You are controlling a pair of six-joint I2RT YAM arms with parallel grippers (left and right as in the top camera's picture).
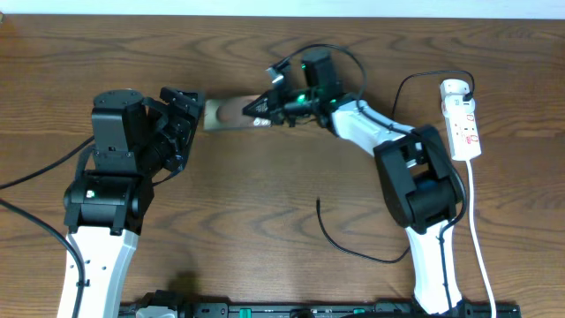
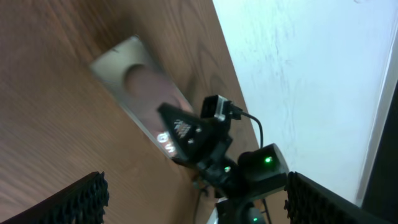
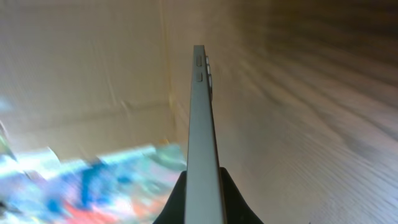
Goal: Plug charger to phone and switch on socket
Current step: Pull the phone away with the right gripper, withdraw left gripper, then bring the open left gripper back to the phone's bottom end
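Note:
The phone [image 1: 228, 115] is lifted flat, face up, at the table's back middle, with my right gripper [image 1: 262, 108] shut on its right end. In the right wrist view the phone [image 3: 202, 118] shows edge-on, and the right gripper [image 3: 203, 199] clamps it from both sides. My left gripper [image 1: 188, 124] stands open just left of the phone's free end, not touching it. From the left wrist, the phone [image 2: 140, 93] lies ahead with the right gripper [image 2: 181, 134] on it, beyond my own open fingers [image 2: 78, 199]. The charger [image 1: 340, 240] lies loose on the table. The socket [image 1: 465, 119] rests at the right.
A white cord [image 1: 478, 221] runs from the socket down to the front edge. A black cable loops from the adapter [image 1: 455, 87] at the socket's far end. The right arm's base [image 1: 384, 310] stands between the charger's free end and the socket. A pale wall [image 2: 298, 74] rises behind the table.

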